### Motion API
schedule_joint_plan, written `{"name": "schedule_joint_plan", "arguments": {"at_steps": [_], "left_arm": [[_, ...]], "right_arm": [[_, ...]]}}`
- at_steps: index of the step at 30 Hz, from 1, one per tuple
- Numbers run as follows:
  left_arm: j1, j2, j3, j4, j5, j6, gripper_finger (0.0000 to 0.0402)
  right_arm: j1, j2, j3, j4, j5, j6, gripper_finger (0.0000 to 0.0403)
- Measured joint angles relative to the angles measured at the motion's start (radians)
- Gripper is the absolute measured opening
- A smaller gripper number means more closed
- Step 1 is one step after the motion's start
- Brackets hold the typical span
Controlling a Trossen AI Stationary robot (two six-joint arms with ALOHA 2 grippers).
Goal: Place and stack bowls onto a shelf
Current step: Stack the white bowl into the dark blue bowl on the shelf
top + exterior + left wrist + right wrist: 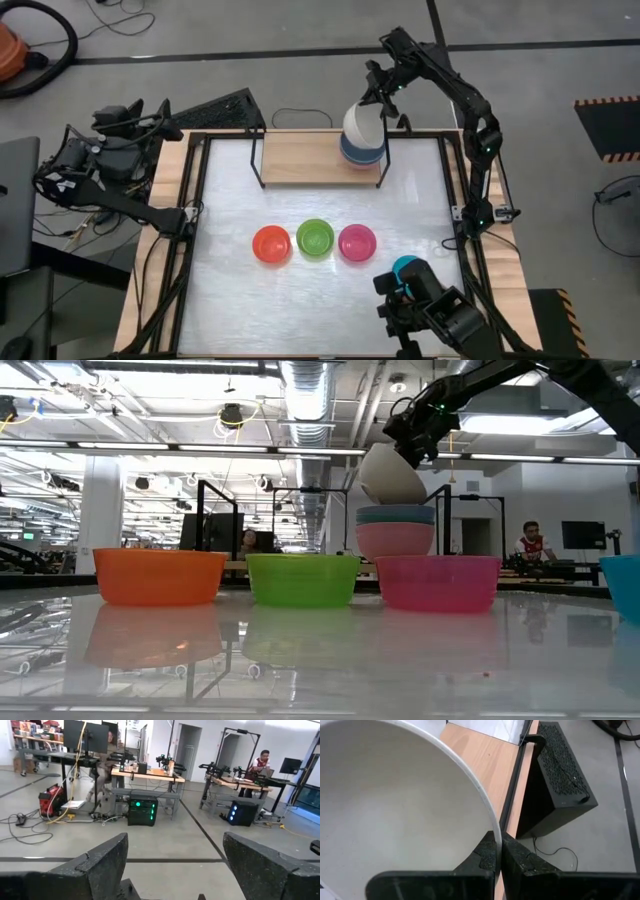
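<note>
So the left gripper (172,865) is parked way off past the table's left edge, fingers spread wide with nothing between them, just staring out at the room. It's not part of this one.

Moving right across the table: 3 small bowls sit in a row near the middle, red-orange bowl (271,243), lime green bowl (315,238), magenta bowl (357,241), and a teal bowl (406,268) is off near the front right corner. All 4 are well apart from the shelf (300,156) at the back.

The right gripper (377,98) is the one working. It's pinched shut on the rim of the cream-white bowl (362,126), which hangs tilted, mouth tipped toward the gripper. Directly under it is the stack on the shelf's right end: blue bowl (396,515) sitting in the pink bowl (395,539).

The thing that matters, I think: the white bowl is just above the blue one but not level, so it'd need to rotate flat and come straight down to nest.
</note>
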Motion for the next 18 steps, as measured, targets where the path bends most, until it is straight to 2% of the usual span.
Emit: {"name": "schedule_joint_plan", "arguments": {"at_steps": [18], "left_arm": [[0.000, 0.000, 0.000, 0.000, 0.000, 0.021, 0.0311]], "right_arm": [[0.010, 0.000, 0.000, -0.068, 0.080, 0.000, 0.0031]]}}
